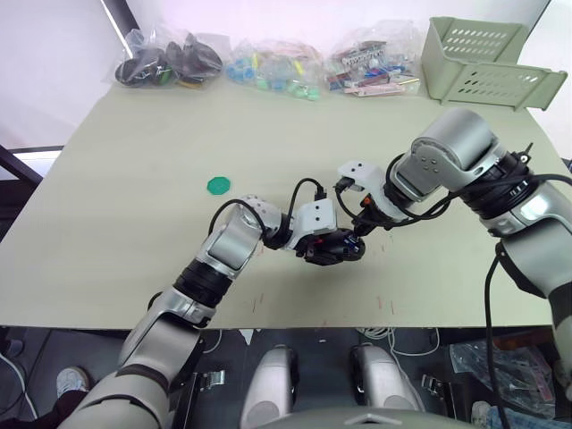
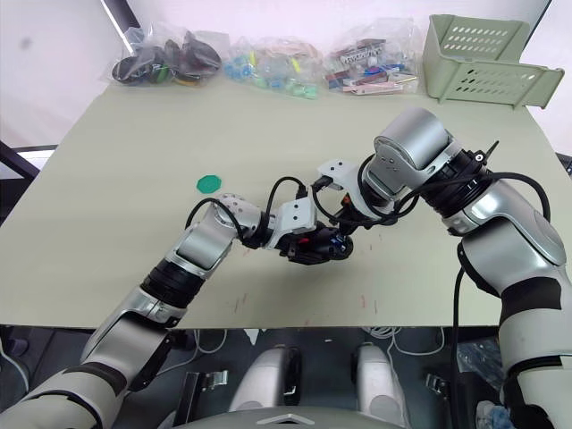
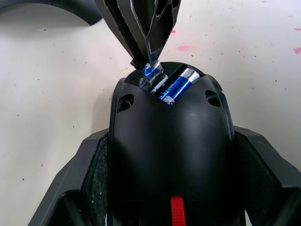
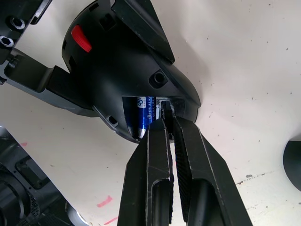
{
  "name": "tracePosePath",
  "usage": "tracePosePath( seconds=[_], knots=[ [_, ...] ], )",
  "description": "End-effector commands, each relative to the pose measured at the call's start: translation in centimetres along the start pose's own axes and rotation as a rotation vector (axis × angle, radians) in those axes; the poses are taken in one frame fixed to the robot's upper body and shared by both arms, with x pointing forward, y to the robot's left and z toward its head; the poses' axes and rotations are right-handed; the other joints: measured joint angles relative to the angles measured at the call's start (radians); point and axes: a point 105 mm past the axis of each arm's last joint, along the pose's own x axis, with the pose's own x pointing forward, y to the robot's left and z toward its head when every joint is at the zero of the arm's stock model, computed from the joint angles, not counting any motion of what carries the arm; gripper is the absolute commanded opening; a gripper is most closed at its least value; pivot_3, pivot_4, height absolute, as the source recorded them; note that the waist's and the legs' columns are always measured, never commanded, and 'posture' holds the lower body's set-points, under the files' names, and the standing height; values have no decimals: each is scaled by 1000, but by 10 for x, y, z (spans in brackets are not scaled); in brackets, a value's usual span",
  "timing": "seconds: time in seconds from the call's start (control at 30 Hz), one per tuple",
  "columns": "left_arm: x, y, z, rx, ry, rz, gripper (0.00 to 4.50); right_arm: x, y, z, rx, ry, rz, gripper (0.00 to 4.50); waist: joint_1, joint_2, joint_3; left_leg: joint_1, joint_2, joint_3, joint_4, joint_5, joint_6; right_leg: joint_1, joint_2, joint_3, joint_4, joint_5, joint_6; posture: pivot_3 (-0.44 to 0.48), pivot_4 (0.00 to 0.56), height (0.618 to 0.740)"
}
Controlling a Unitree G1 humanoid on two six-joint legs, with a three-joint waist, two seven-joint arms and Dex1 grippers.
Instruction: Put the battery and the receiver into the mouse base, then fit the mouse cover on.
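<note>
Holding the palm-sized black plastic mouse base [image 3: 171, 155] clamped between its two fingers near the table's [image 1: 134, 179] near edge, the left gripper [image 1: 332, 246] steadied it while the right gripper [image 4: 168, 123], jaws nearly closed on a tiny pale receiver [image 3: 151, 75], pressed that piece into the slot beside the blue cylindrical battery [image 3: 176, 84], which already lay seated in its bay. Receiver insertion looked to be the step in hand. Next would likely come releasing it once seated, then fetching the smooth black cover, whose whereabouts I could not tell. A flat green round disc [image 1: 219, 185] lay apart, to the far left.
</note>
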Motion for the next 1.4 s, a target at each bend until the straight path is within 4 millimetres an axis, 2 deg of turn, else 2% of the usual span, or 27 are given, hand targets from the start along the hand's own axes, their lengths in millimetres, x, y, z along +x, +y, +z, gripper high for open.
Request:
tracePosePath(
  seconds=[0.03,0.87,1.4],
  knots=[
    [2,-2,3,14,-2,-14,2980,-4,1,3,-1,-23,2,0,0,0,0,0,0,0,0,0,0,0,0,0,0,0,0,0,150,740],
    [2,-1,4,17,-1,-9,2980,-5,3,9,-6,-44,8,0,0,0,0,0,0,0,0,0,0,0,0,0,0,0,0,0,150,740],
    [3,0,6,15,-7,-7,2980,-2,1,0,-25,-34,-17,0,1,0,0,0,0,0,0,0,0,0,0,0,0,0,0,0,150,740]
  ],
)
